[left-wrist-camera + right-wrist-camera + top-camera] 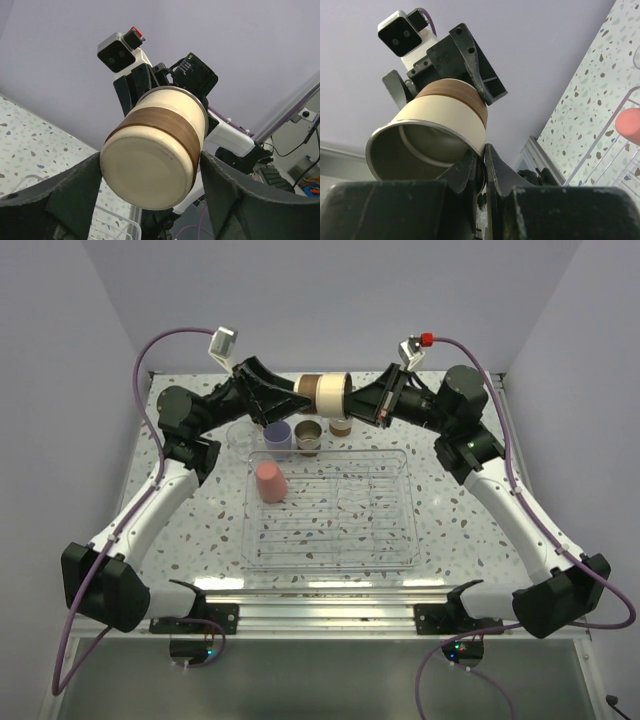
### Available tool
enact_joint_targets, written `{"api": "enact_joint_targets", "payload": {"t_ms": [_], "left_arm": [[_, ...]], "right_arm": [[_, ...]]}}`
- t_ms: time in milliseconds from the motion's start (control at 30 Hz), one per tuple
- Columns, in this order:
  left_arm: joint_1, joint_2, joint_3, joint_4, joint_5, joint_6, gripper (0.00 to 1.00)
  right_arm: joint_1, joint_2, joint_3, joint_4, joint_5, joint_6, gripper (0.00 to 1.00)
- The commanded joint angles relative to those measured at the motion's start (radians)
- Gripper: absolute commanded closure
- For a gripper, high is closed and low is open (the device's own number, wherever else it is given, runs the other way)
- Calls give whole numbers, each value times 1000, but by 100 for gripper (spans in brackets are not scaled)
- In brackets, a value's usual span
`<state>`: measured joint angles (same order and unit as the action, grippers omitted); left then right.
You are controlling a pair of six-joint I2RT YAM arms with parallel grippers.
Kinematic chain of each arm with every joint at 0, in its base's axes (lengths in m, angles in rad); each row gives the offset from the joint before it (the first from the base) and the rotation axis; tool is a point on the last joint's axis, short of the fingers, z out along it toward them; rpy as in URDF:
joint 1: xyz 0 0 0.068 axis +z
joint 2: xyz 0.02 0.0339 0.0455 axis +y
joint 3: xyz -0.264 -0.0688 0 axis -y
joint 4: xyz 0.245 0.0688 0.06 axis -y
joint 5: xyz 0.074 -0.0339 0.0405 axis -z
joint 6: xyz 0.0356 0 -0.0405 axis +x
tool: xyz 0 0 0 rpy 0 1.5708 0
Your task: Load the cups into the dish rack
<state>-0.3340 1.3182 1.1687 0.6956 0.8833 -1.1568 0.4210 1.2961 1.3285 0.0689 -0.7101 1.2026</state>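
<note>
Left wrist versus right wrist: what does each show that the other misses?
Left wrist only: the cup's closed base, flanked by the left pincer. Right wrist only: its steel-lined open mouth, the right pincer pinching the rim, a pink cup. Both: the same banded cup in mid-air, the table, the rack.

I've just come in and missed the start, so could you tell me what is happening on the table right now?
Both arms meet in mid-air behind the dish rack at one beige cup, which is held on its side. The right gripper pinches its rim. The left gripper straddles its base, though I cannot tell whether it is pressing yet. A coral-pink cup stands upside down in the rack. A lavender cup and a steel cup wait outside, behind it.
</note>
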Motion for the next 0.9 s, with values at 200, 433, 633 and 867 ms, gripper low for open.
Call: {"api": "enact_joint_targets", "payload": {"t_ms": [200, 433, 633, 867], "left_arm": [[7, 3, 34, 84, 19, -37, 89], [12, -20, 77, -235, -21, 167, 100], [15, -39, 151, -677, -118, 437, 100], [-57, 21, 252, -1215, -455, 784, 100]], "right_arm": [[12, 14, 34, -15, -2, -35, 100], [7, 16, 135, -271, 64, -203, 19], [-36, -35, 191, -556, 254, -383, 4], [-73, -23, 291, -940, 552, -574, 2]]}}
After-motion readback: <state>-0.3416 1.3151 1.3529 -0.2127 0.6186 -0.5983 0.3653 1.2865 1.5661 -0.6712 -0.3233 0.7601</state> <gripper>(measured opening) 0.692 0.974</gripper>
